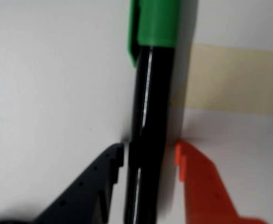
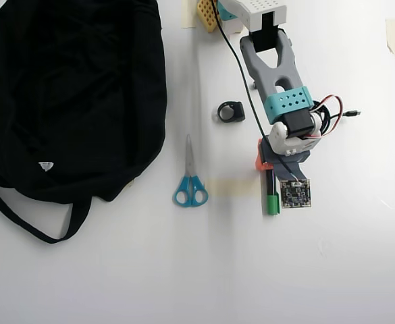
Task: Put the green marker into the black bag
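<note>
The green marker (image 1: 150,107) has a black barrel and a bright green cap and lies on the white table. In the wrist view its barrel runs up between my gripper's (image 1: 149,150) black finger (image 1: 99,182) and orange finger (image 1: 201,186). Both fingers are close to the barrel's sides, but the gripper is still closing on it. From overhead, the green marker (image 2: 272,197) sticks out below the gripper (image 2: 268,169), cap toward the bottom of the view. The black bag (image 2: 75,88) lies at the far left with its strap trailing, well apart from the arm.
Blue-handled scissors (image 2: 190,181) lie between the bag and the marker. A small black object (image 2: 231,111) sits beside the arm's grey link (image 2: 275,67). Tape patches (image 2: 394,35) mark the table. The wrist camera board (image 2: 296,193) hangs right of the marker.
</note>
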